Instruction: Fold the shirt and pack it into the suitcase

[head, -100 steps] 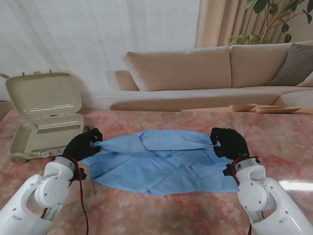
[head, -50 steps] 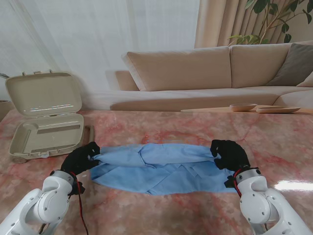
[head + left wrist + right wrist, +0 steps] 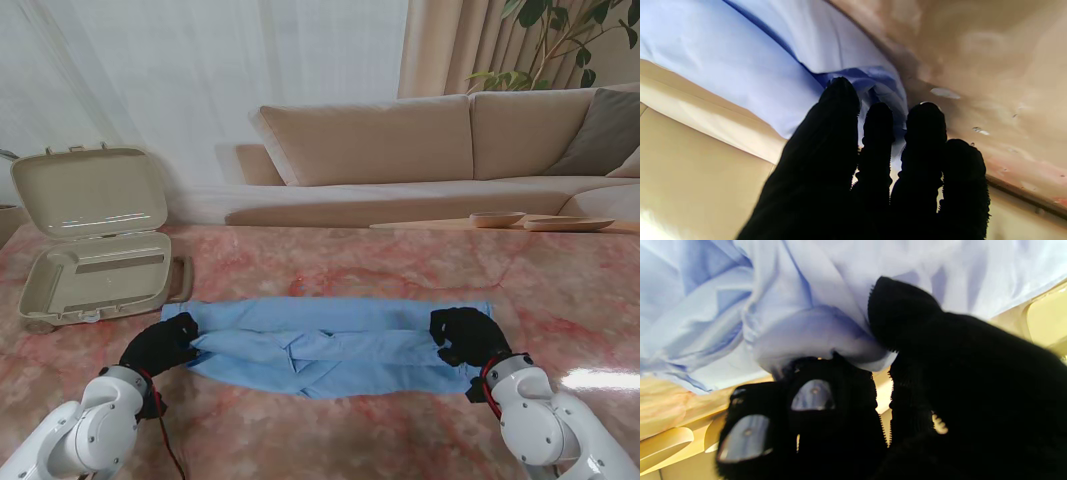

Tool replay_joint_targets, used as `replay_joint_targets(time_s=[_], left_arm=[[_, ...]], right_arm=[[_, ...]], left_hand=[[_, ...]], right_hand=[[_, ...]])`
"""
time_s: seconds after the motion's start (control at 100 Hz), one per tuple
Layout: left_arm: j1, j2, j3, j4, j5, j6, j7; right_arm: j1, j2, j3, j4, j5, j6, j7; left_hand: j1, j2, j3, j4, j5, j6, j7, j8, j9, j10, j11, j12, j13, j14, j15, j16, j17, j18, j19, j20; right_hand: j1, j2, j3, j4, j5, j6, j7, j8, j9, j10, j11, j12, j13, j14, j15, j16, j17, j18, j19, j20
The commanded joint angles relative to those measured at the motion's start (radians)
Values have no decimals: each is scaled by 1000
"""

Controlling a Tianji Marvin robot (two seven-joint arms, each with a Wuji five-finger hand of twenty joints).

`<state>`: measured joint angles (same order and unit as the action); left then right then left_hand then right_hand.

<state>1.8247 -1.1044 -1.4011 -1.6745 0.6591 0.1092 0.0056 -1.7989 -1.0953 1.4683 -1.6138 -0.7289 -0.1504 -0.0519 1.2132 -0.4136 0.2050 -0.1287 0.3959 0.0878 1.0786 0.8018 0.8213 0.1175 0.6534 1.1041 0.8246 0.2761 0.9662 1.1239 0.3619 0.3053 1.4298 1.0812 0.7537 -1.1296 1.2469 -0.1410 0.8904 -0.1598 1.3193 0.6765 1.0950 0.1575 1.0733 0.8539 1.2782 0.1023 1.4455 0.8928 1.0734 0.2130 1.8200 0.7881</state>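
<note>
The left hand (image 3: 160, 346) is part open at the left end of the blue shirt (image 3: 330, 345). In its wrist view the black fingers (image 3: 840, 110) touch a bunched bit of the cloth (image 3: 740, 76). The right hand (image 3: 465, 337) is closed on the right end of the shirt. In its wrist view the thumb and fingers (image 3: 903, 310) squeeze a fold of the cloth (image 3: 806, 306).

The shirt lies flat on the pink stone table (image 3: 350, 430) as a long band that runs from one hand to the other. Its top layer is folded over toward the robot. The tan suitcase (image 3: 95, 255) sits open on the table, farther away and to the left of the left hand. It is near the shirt's far left corner, and no cloth is in it.
</note>
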Motion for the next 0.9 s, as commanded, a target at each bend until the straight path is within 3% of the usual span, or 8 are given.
replay_joint_targets(time_s=[0.0, 0.36, 0.58, 0.74, 0.89], left_arm=[[17, 5, -5, 10, -3, 9, -15], [68, 14, -49, -26, 10, 6, -66], [113, 21, -82, -66, 21, -4, -106], [157, 21, -114, -113, 37, 2, -118], [195, 20, -144, -158, 36, 9, -128]], right_arm=[[-17, 6, 4, 9, -6, 1, 17], [-71, 20, 58, -39, -26, -24, 96], [-112, 28, 96, -75, -31, -41, 153], [-145, 30, 125, -112, -38, -44, 176], [-172, 28, 144, -143, -50, -47, 172]], left_hand=[[61, 40, -44, 35, -7, -9, -18, -20, -18, 11, -36, -13, -32, 41, -39, -23, -27, 27, -15, -27], [77, 59, -64, 57, 10, -7, -44, -55, -10, 35, -188, -108, -94, 44, -166, -129, -96, 46, -150, -133], [78, 50, -17, 54, 11, -17, -48, -60, -17, 27, -254, -147, -133, 39, -223, -173, -133, 54, -208, -177], [76, 55, -21, 48, 16, -23, -56, -68, -22, 36, -285, -162, -151, 39, -247, -189, -152, 57, -233, -194], [74, 59, -33, 48, 23, -27, -66, -78, -43, 42, -288, -180, -171, 41, -267, -200, -169, 58, -252, -205]], right_hand=[[-43, -7, -4, -51, 17, -40, -3, -13, 58, 24, 26, 4, 30, 18, -38, -30, -14, -6, 41, -20], [-145, -4, -65, -122, 25, -44, -36, -33, 40, -18, -65, -18, 26, 36, -253, -119, -145, 39, -103, -58], [-213, 83, -144, -119, 21, -24, -67, -44, 9, -28, -139, -62, -16, 45, -396, -153, -241, 72, -223, -80], [-255, 181, -227, -88, 6, 17, -135, -46, -34, 4, -183, -94, -62, 68, -467, -168, -306, 96, -286, -79], [-284, 227, -272, -71, -2, 43, -222, -41, -68, 23, -228, -116, -107, 86, -522, -178, -357, 112, -339, -73]])
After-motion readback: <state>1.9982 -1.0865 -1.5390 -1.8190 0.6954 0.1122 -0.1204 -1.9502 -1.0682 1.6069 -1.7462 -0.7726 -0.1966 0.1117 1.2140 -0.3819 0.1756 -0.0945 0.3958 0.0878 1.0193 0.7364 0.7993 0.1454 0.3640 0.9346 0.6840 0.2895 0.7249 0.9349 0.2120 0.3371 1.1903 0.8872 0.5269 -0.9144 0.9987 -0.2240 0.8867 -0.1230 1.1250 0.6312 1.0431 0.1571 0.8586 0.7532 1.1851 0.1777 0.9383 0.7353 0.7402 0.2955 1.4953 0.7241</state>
